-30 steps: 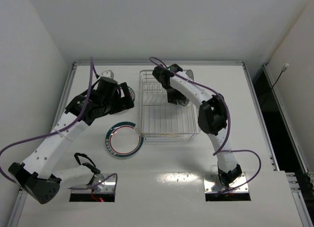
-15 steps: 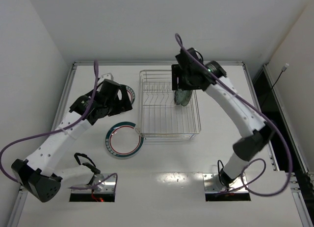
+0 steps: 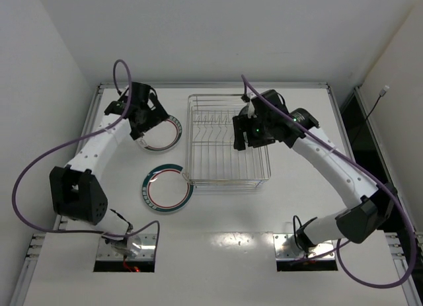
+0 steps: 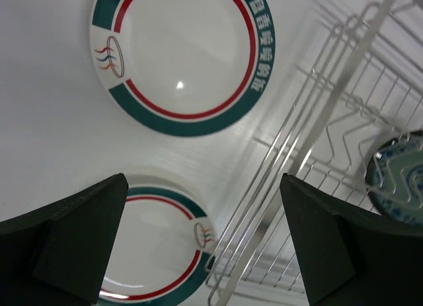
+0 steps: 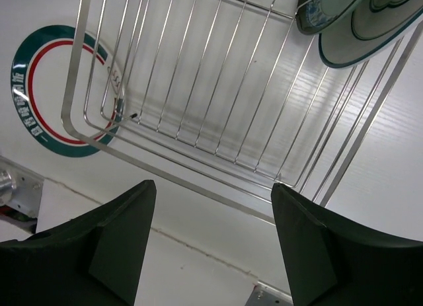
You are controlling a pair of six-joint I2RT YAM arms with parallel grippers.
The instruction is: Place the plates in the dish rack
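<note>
Hovering above the dish rack (image 3: 228,182), the right gripper (image 5: 211,187) is holding its jaws well apart and gripping nothing, with the teal plate (image 5: 309,12) sitting among the wires just ahead. Across the table (image 3: 218,240), the left gripper (image 4: 203,180) is hanging fully open and empty over two green-rimmed plates (image 4: 182,55), both lying flat on the white surface beside the rack.

White table (image 3: 225,217), metal strip (image 3: 165,85) along its far edge. White walls (image 3: 198,28) around; a dark cable (image 3: 374,109) hangs at right.
</note>
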